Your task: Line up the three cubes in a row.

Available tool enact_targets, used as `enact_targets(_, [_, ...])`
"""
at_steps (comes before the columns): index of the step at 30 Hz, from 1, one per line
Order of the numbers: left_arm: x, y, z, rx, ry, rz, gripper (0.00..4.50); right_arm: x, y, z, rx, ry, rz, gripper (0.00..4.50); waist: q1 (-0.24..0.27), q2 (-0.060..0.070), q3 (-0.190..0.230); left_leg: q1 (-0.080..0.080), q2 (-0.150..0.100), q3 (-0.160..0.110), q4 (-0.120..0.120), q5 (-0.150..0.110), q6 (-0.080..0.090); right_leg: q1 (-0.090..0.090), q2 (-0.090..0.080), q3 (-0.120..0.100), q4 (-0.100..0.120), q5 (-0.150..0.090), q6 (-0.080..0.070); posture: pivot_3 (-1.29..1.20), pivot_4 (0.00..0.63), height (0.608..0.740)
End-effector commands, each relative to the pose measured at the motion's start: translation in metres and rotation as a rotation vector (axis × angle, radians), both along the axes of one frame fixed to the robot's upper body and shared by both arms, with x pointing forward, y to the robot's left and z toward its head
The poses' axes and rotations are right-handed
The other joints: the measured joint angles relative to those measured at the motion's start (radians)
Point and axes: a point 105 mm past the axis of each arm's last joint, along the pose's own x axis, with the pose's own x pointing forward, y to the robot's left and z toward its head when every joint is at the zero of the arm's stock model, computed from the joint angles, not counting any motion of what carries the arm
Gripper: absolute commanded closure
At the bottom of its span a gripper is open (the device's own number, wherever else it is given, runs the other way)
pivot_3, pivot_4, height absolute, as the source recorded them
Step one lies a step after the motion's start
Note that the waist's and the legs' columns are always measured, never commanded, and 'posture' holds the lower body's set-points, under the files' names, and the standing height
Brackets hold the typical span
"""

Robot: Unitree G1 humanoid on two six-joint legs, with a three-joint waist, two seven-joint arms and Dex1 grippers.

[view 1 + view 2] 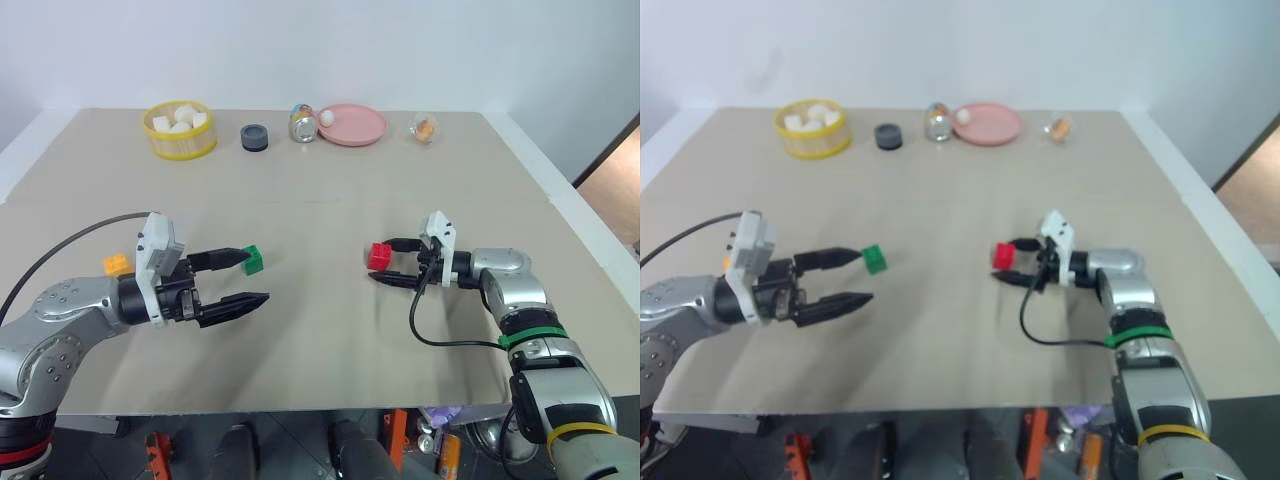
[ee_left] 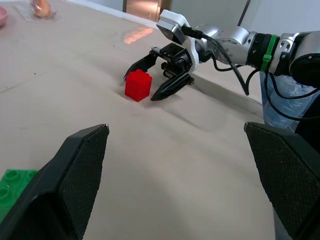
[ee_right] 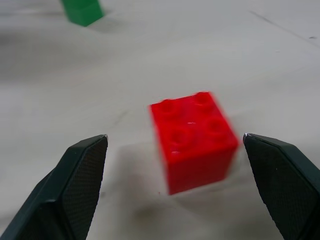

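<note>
Three cubes sit on the counter [image 1: 330, 330]: one red cube [image 1: 379, 256], one green cube [image 1: 254, 260] and one yellow-orange cube [image 1: 117, 265]. The green cube lies well to the left of the red one, and the yellow-orange cube farther left again, roughly along one line. The right gripper [image 1: 385, 262] has its two fingers spread on either side of the red cube, not touching it. The left gripper [image 1: 250, 277] has its fingers spread, well above the table. Far behind the red cube stand one yellow basket [image 1: 180, 146] of white lumps, one dark puck [image 1: 255, 137] and one pink plate [image 1: 358, 127].
</note>
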Motion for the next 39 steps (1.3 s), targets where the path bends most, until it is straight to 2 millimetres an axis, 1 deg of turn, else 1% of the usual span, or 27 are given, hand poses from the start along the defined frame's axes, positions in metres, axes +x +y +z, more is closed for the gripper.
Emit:
enact_targets(1, [-0.005,0.001,0.009,0.012,-0.036,-0.003,0.02,-0.003,0.009,0.005,0.004,-0.027,0.044,0.00,0.000,0.000,0.000,0.000,0.000,0.000,0.000,0.000,0.000,0.000,0.000,0.000,0.000,0.000,0.000,0.00,0.150,0.740])
enact_targets(10, [-0.010,0.004,0.009,0.013,-0.031,0.021,0.02,-0.002,0.012,0.000,-0.005,-0.039,0.035,0.00,0.000,0.000,0.000,0.000,0.000,0.000,0.000,0.001,-0.001,0.000,0.000,0.000,0.000,0.000,0.000,0.00,0.150,0.740])
enact_targets(11, [-0.011,0.006,0.008,0.015,-0.031,0.024,0.00,-0.001,0.012,0.000,-0.010,-0.050,0.032,0.26,0.000,0.000,0.000,0.000,0.000,0.000,0.000,0.000,-0.001,0.000,0.000,0.000,0.000,0.000,0.000,0.00,0.150,0.740])
enact_targets(13, [-0.011,0.002,0.007,0.015,-0.035,0.033,0.00,0.002,0.010,0.003,-0.013,-0.064,0.024,0.85,0.000,0.000,0.000,0.000,0.000,0.000,0.000,0.000,-0.001,0.000,0.000,0.000,0.000,0.000,0.000,0.00,0.150,0.740])
enact_targets(15, [-0.010,0.000,0.007,0.009,-0.038,0.047,0.00,0.002,0.010,0.007,-0.002,-0.076,0.032,1.53,0.000,0.000,0.000,0.000,0.000,0.000,0.000,0.000,-0.001,0.000,0.000,0.000,0.000,0.000,0.000,0.00,0.150,0.740])
enact_targets(18, [-0.011,0.005,0.007,0.009,-0.037,0.067,0.00,0.003,0.011,0.009,0.003,-0.086,0.034,2.60,0.000,0.000,0.000,0.000,0.000,0.000,0.000,0.001,-0.001,0.000,0.000,0.000,0.000,0.000,0.000,0.00,0.150,0.740])
enact_targets(19, [-0.012,0.007,0.006,0.012,-0.037,0.075,0.00,0.003,0.010,0.010,0.006,-0.086,0.034,2.86,0.000,0.000,0.000,0.000,0.000,0.000,0.000,0.001,-0.001,0.000,0.000,0.000,0.000,0.000,0.000,0.00,0.150,0.740])
enact_targets(20, [-0.012,0.009,0.006,0.015,-0.036,0.083,0.00,0.003,0.010,0.011,0.008,-0.088,0.034,3.23,0.000,0.000,0.000,0.000,0.000,0.000,0.000,0.000,-0.001,0.000,0.000,0.000,0.000,0.000,0.000,0.00,0.150,0.740])
enact_targets(25, [-0.015,0.017,0.003,0.025,-0.023,0.104,0.00,0.002,0.012,0.015,0.012,-0.092,0.046,3.23,0.000,0.000,0.000,0.000,0.000,0.000,0.000,0.001,-0.001,0.000,0.000,0.000,0.000,0.000,-0.001,0.00,0.150,0.740])
enact_targets(29, [-0.017,0.023,0.002,0.035,-0.012,0.104,0.00,-0.009,0.020,0.022,0.011,-0.096,0.131,3.23,0.000,0.000,0.000,0.000,0.000,0.000,0.000,0.001,-0.001,-0.001,0.000,0.000,0.000,0.000,-0.001,0.00,0.150,0.740])
enact_targets(31, [-0.016,0.028,0.002,0.029,-0.015,0.109,0.00,-0.023,0.029,0.027,0.007,-0.099,0.219,3.23,0.000,0.000,0.000,0.000,0.000,0.000,0.000,0.000,-0.001,-0.001,0.000,0.000,0.000,0.000,-0.001,0.00,0.150,0.740])
enact_targets(34, [-0.016,0.033,0.002,0.022,-0.019,0.115,0.00,-0.043,0.039,0.029,0.001,-0.081,0.319,3.23,0.003,0.000,0.000,0.000,0.001,0.000,-0.001,0.000,-0.001,-0.001,0.000,-0.001,0.000,-0.001,-0.001,0.00,0.150,0.740])
enact_targets(36, [-0.017,0.032,-0.001,0.035,-0.030,0.109,0.00,-0.062,0.047,0.019,-0.051,-0.085,0.421,3.23,0.003,0.000,0.000,0.000,0.001,0.000,-0.001,0.000,-0.001,-0.001,0.000,-0.001,0.000,-0.001,-0.002,0.00,0.150,0.740])
enact_targets(37, [-0.018,0.031,-0.002,0.043,-0.038,0.107,0.00,-0.069,0.050,0.015,-0.070,-0.091,0.451,3.23,0.004,0.000,0.000,0.000,0.001,0.000,-0.001,0.000,-0.001,-0.001,0.000,-0.001,0.000,-0.001,-0.002,0.00,0.150,0.740])
enact_targets(39, [-0.020,0.030,0.000,0.033,-0.049,0.105,0.00,-0.074,0.053,0.008,-0.097,-0.108,0.467,3.23,0.004,0.000,0.000,0.000,0.001,0.000,-0.001,0.000,-0.002,-0.001,0.000,-0.001,0.000,-0.001,-0.002,0.00,0.150,0.740])
